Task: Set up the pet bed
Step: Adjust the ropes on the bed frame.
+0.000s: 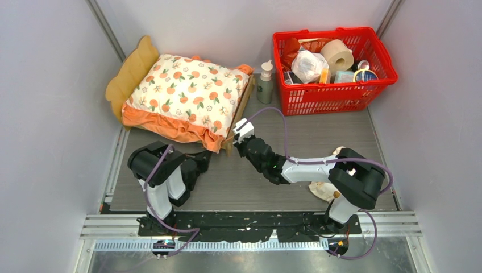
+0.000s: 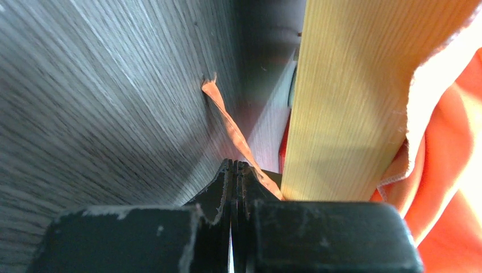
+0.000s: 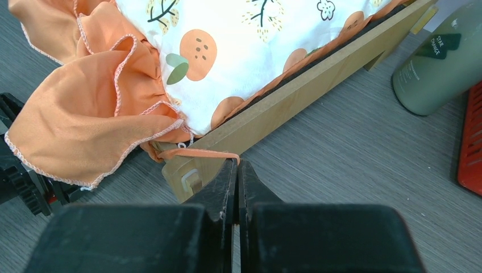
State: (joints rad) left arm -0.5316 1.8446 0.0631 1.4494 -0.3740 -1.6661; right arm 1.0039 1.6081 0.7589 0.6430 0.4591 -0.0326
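Observation:
The pet bed (image 1: 132, 71) stands at the back left, a light-wood frame with a wavy headboard. A cream orange-print cushion (image 1: 187, 94) with orange ruffles lies on it. My right gripper (image 1: 237, 136) is at the bed's near foot corner (image 3: 196, 170). It (image 3: 237, 162) is shut on a thin orange tie (image 3: 199, 153) that runs taut from the cushion's corner. My left gripper (image 1: 203, 159) sits low under the ruffle beside the wooden rail (image 2: 341, 102). Its jaws (image 2: 235, 164) are shut. Another orange tie (image 2: 227, 122) lies along the outside of its right finger; I cannot tell whether it is pinched.
A red basket (image 1: 335, 96) full of household items stands at the back right. A green bottle (image 1: 265, 82) stands between it and the bed, also in the right wrist view (image 3: 437, 62). A small cream frilled pillow (image 1: 323, 190) lies under the right arm. Walls close in on both sides.

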